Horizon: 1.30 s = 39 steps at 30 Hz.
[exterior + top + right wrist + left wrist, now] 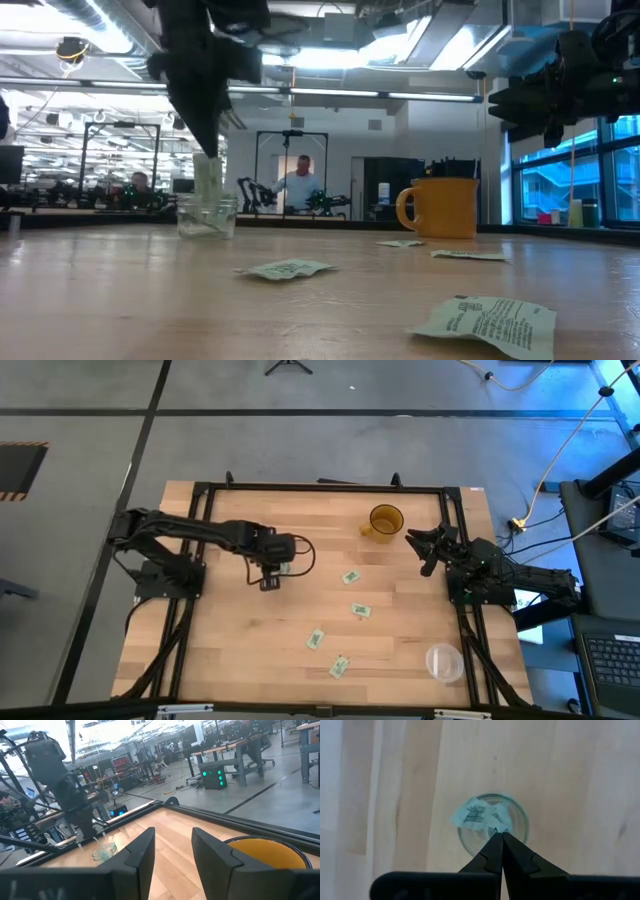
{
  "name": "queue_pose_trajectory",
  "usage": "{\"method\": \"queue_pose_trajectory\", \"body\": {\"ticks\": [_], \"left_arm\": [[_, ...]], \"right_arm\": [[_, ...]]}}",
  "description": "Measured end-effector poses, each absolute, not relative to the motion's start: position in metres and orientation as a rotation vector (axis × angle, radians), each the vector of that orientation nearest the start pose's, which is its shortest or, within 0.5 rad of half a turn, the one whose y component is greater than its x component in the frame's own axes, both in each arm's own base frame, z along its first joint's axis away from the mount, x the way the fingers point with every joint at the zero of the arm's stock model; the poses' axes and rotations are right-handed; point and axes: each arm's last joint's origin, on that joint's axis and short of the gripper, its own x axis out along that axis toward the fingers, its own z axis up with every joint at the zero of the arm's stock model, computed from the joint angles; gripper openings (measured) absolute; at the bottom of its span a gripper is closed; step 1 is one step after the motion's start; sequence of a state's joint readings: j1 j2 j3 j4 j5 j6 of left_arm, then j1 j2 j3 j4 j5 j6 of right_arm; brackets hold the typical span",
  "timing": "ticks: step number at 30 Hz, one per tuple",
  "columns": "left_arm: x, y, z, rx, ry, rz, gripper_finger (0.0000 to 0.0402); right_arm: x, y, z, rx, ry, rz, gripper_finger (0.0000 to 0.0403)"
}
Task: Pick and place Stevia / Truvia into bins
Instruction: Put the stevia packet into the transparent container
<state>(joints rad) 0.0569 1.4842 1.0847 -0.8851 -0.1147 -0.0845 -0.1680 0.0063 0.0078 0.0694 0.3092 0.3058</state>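
Note:
My left gripper [271, 578] hovers over the small clear glass cup [207, 216], shut on a white-and-green Stevia packet [207, 180] that hangs down into the cup. In the left wrist view the cup [517, 820] holds two packets, one [475, 814] leaning on the rim and one [497, 824] at my fingertips. Several more packets lie flat on the wood [350, 576] [361, 610] [315, 639] [339, 667]. My right gripper [425, 550] waits open near the table's right edge, beside the amber mug [385, 522]. My left gripper pinches the upper end of a packet [496, 829] between its two fingertips [492, 845], coming from above and pointing down. The packet hangs upright below the fingers with its lower part inside the glass cup [210, 205].
The amber mug [440, 207] stands at the far side. A wider clear plastic container [444, 662] sits near the right front corner. A black frame runs around the table [200, 690]. Bare wood lies at the left front. People show in the room beyond.

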Motion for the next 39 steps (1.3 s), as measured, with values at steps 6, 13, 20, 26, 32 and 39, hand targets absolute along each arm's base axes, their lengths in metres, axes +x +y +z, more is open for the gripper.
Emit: {"method": "queue_pose_trajectory", "body": {"ticks": [6,13,20,26,32,39], "left_arm": [[0.281,0.026,0.217,-0.024,1.343,0.149,0.0002],[0.289,0.028,0.205,0.009,1.363,0.148,0.0002],[0.289,0.027,0.204,-0.031,1.366,0.101,0.0002],[0.288,0.025,0.205,-0.057,1.37,0.079,0.0002],[0.284,0.024,0.207,-0.081,1.384,0.053,0.0002],[0.282,0.027,0.212,-0.012,1.377,0.127,0.0002]], "right_arm": [[0.093,-0.025,0.172,0.305,-0.144,-0.462,0.0133],[0.093,-0.025,0.172,0.304,-0.143,-0.462,0.0133],[0.093,-0.025,0.172,0.303,-0.143,-0.463,0.0133],[0.093,-0.025,0.172,0.303,-0.144,-0.463,0.0133],[0.093,-0.025,0.172,0.302,-0.143,-0.463,0.0133],[0.093,-0.025,0.172,0.28,-0.138,-0.464,0.0133]]}}
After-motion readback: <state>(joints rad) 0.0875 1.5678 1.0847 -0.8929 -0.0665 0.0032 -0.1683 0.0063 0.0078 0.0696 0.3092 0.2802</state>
